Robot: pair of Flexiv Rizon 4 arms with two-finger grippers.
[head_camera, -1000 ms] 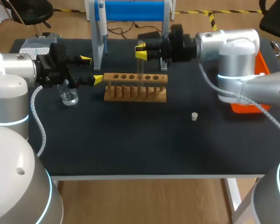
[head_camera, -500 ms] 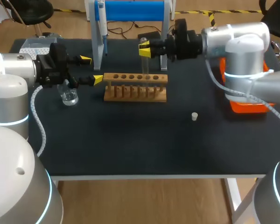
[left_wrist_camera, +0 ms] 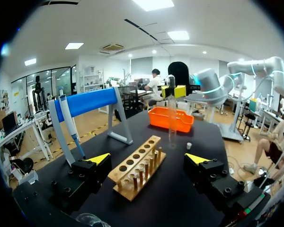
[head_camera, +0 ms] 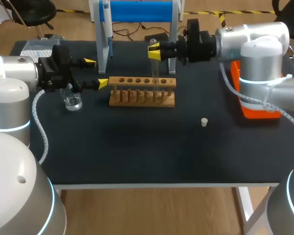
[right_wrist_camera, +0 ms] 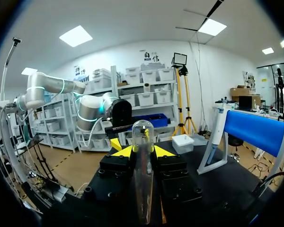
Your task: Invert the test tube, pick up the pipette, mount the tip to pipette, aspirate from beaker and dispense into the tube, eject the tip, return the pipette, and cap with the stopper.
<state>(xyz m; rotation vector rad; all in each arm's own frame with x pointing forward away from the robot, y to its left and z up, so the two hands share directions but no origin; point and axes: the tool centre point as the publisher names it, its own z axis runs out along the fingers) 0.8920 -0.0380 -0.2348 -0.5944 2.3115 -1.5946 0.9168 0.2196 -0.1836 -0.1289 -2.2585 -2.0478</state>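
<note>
My right gripper (head_camera: 155, 51) is shut on a clear test tube (head_camera: 155, 66), which stands upright over the right part of the wooden rack (head_camera: 142, 91). In the right wrist view the tube (right_wrist_camera: 143, 175) sits between the yellow fingertips (right_wrist_camera: 120, 151) with its rounded closed end up. My left gripper (head_camera: 96, 72) is open at the rack's left end, above the glass beaker (head_camera: 72, 101). The left wrist view shows the rack (left_wrist_camera: 137, 168) ahead between my open fingers (left_wrist_camera: 98, 158), with the held tube (left_wrist_camera: 172, 120) beyond it. The pipette (head_camera: 106, 22) hangs on the blue stand (head_camera: 137, 11). A small white stopper (head_camera: 204, 122) lies on the mat.
An orange tray (head_camera: 257, 110) sits at the table's right edge under my right arm. A white tip box (head_camera: 36, 49) is at the back left corner. The dark mat (head_camera: 147, 147) in front of the rack holds only the stopper.
My right gripper has moved right and toward the back with the tube, which has risen along the rack. My left arm has stayed still.
</note>
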